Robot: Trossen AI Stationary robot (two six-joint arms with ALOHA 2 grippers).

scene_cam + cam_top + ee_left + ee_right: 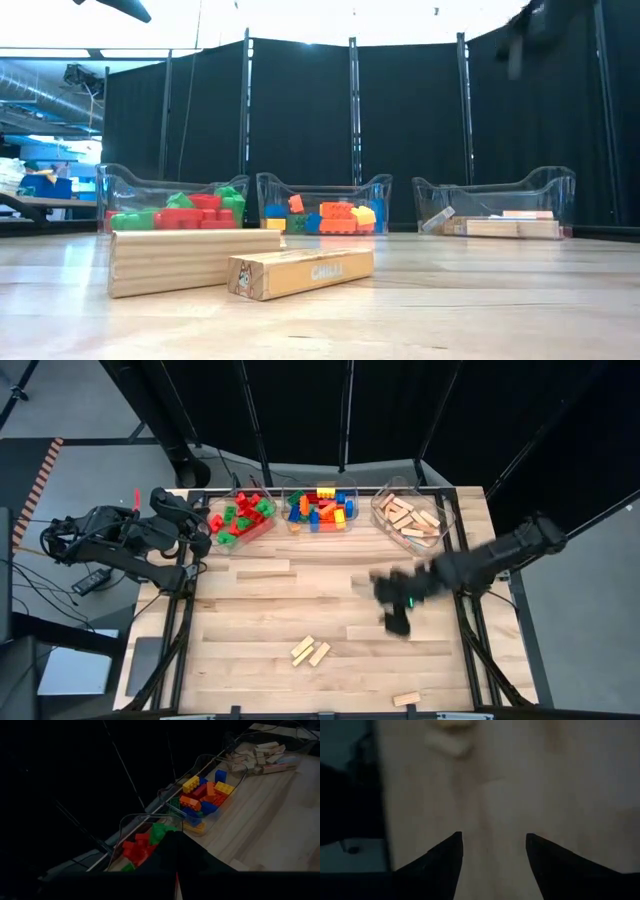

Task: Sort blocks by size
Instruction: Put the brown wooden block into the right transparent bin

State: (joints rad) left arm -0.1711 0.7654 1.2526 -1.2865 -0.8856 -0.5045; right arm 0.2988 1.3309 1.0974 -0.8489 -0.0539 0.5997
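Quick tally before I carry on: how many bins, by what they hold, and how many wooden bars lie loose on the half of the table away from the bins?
Bins holding studded bricks: 2, the red-green bin and the mixed-colour bin
Bins holding wooden bars: 1, the wooden-bar bin
Loose wooden bars away from the bins: 4, a group of three and a single bar
Total: 7

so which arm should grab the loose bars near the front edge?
Right. Its open gripper hangs over the table, close to the three grouped bars and single bar. The left gripper is parked at the back-left corner by the bins.
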